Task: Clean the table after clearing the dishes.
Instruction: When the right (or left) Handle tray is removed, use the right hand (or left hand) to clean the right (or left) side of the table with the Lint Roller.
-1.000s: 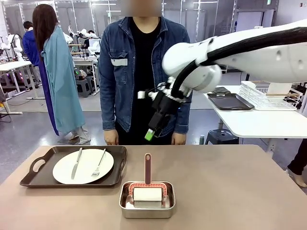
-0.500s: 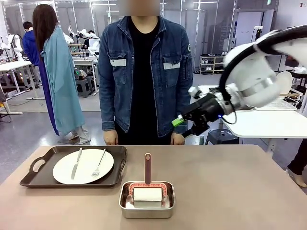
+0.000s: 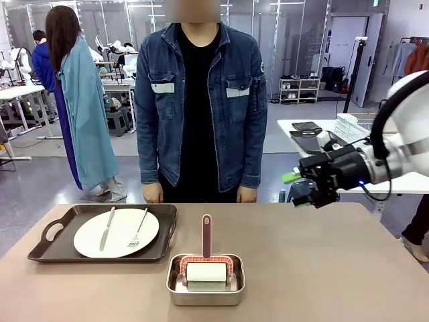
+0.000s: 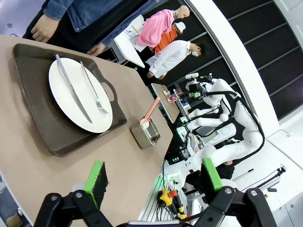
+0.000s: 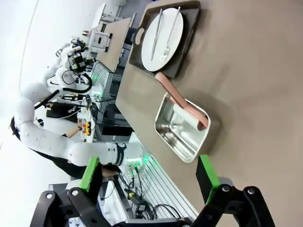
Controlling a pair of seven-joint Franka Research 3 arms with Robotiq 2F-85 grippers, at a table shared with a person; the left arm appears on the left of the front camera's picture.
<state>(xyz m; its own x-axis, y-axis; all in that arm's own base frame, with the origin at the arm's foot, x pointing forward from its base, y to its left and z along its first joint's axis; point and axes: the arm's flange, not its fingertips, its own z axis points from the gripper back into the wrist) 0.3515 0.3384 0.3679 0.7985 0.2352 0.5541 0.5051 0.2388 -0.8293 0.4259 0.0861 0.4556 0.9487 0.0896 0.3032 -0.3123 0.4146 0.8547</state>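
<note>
Right claw [image 3: 293, 187] released: green pads spread wide, nothing between them. It hangs in the air over the right end of the tan-brown matte counter [image 3: 322, 255], clear of the surface, fingers pointing toward the counter's middle. Left claw [image 4: 154, 177] is also released, pads wide apart and empty, up off the surface and looking along the counter from the tray's end. Small rectangular steel pan [image 3: 205, 295] sits at the middle of the counter's near edge, with a white roller lying inside it. The roller's pink handle [image 3: 206, 236] sticks out over the pan's far rim. Just beside the pan's far-left corner is a dark brown rectangular handled tray [image 3: 50, 251], flat on the counter's left half toward the far edge. It carries a round white dinner plate [image 3: 120, 235], with a silver knife [image 3: 107, 228] and a silver fork [image 3: 139, 228] lying side by side on the plate. A person in a denim jacket [image 3: 201, 100] stands at the far edge, both hands [image 3: 155, 193] hanging down just behind it and off the counter.
</note>
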